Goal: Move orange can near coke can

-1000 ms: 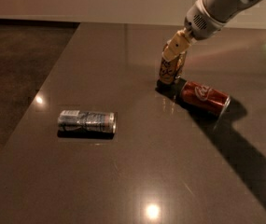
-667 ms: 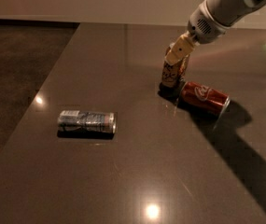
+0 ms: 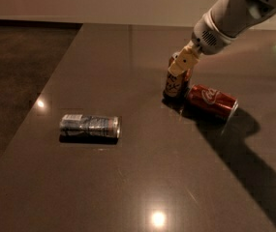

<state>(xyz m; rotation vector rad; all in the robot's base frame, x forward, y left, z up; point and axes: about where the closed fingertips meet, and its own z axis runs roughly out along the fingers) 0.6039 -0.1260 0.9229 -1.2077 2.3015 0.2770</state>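
**A:** Where is the orange can (image 3: 175, 87)?

**B:** It is standing on the table (image 3: 128, 187), just beside the coke can (image 3: 210, 100), at that can's left end as the camera sees it. I cannot tell whether the two touch.

**A:** And the gripper (image 3: 181, 65)?

**B:** It is right over the top of the orange can, up and to the left of the coke can, and it covers the rim. I cannot tell whether it is clamped on the can or has let go.

**A:** Which way do the cans point?

**B:** The orange can is upright, with its long axis vertical and its base flat on the table. The coke can lies on its side, with its axis running from near the orange can towards the lower right, silver end outward.

**A:** How would the orange can handle?

**B:** My guess is that it is light and thin-walled, with smooth sides. It would be stiff enough if full and easy to dent if empty. It is tall and narrow, so a sideways nudge could tip it. I would grip it across the body rather than by the rim.

**A:** Anything else around?

**B:** A silver can (image 3: 90, 126) lies on its side, well apart from the coke can on its left.
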